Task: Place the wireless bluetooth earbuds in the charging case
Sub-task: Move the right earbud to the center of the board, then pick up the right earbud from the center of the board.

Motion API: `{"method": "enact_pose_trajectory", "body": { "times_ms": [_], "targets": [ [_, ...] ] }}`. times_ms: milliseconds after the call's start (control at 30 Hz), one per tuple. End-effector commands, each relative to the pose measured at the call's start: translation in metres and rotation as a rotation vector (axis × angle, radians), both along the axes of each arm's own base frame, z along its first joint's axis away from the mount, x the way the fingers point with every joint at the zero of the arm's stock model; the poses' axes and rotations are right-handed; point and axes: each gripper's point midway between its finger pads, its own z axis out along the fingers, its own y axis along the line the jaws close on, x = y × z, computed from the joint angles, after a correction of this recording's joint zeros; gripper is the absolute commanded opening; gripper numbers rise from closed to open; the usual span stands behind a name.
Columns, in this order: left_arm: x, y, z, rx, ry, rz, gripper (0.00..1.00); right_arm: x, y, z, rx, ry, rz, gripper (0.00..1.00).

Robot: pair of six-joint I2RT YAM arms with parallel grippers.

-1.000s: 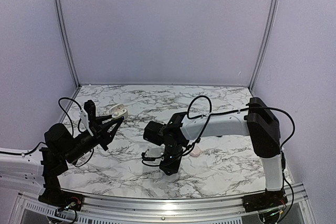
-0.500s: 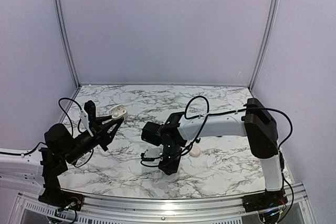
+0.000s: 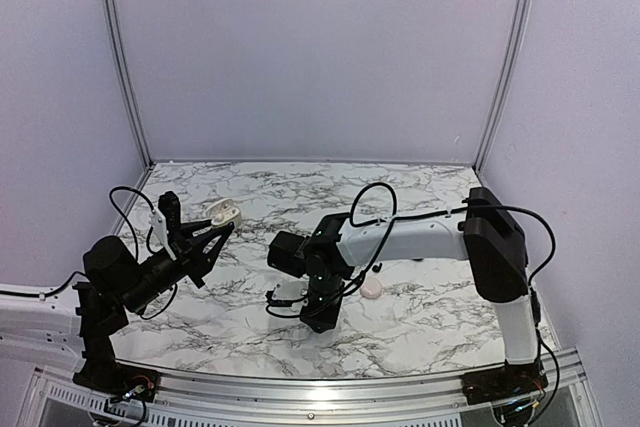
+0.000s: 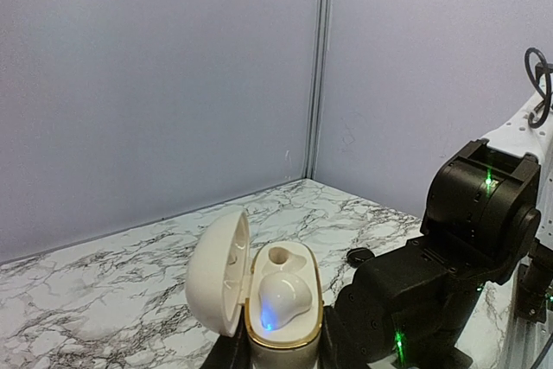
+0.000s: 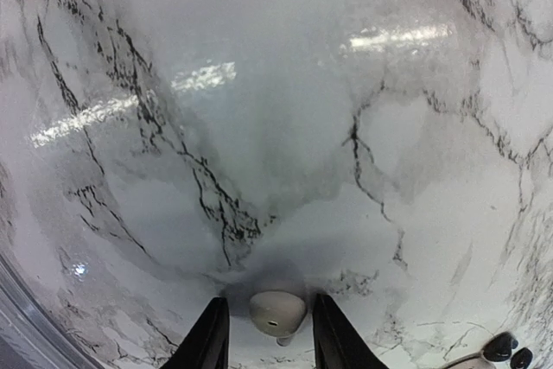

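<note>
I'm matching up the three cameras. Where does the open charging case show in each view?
Top external: charging case left of centre, held in the left hand's tips.
Left wrist: bottom centre, lid swung open to the left, a white earbud seated inside.
Right wrist: not in it.
Shared landmark: the marble table, in all three views.
</note>
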Motion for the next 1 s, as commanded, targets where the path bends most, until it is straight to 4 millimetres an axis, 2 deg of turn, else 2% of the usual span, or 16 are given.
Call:
{"method": "enact_pose_trajectory", "body": {
  "times_ms": [0, 600, 667, 733, 967],
  "targets": [
    [0.001, 0.0024, 0.0042, -0.005, -0.015, 0.011, 0.0, 0.0054, 0.0086, -0.0085, 0.02, -0.008, 0.009, 0.35],
    [0.0019, -0.0006, 0.0035, 0.001, -0.011, 0.004, 0.0, 0.0062, 0.0068, -0.0116, 0.004, -0.01, 0.009, 0.24],
    [0.0019, -0.001, 0.0029, 0.002, -0.01, 0.004, 0.0, 0.007, 0.0077, -0.0114, 0.004, -0.012, 0.007, 0.25],
    [0.002, -0.0014, 0.003, 0.002, -0.009, 0.002, 0.0, 0.0074, 0.0087, -0.0114, -0.003, -0.012, 0.006, 0.31],
    [0.0011, -0.0006, 0.0036, 0.001, -0.013, 0.001, 0.0, 0.007, 0.0063, -0.012, -0.043, -0.005, -0.011, 0.3]
  ]
}}
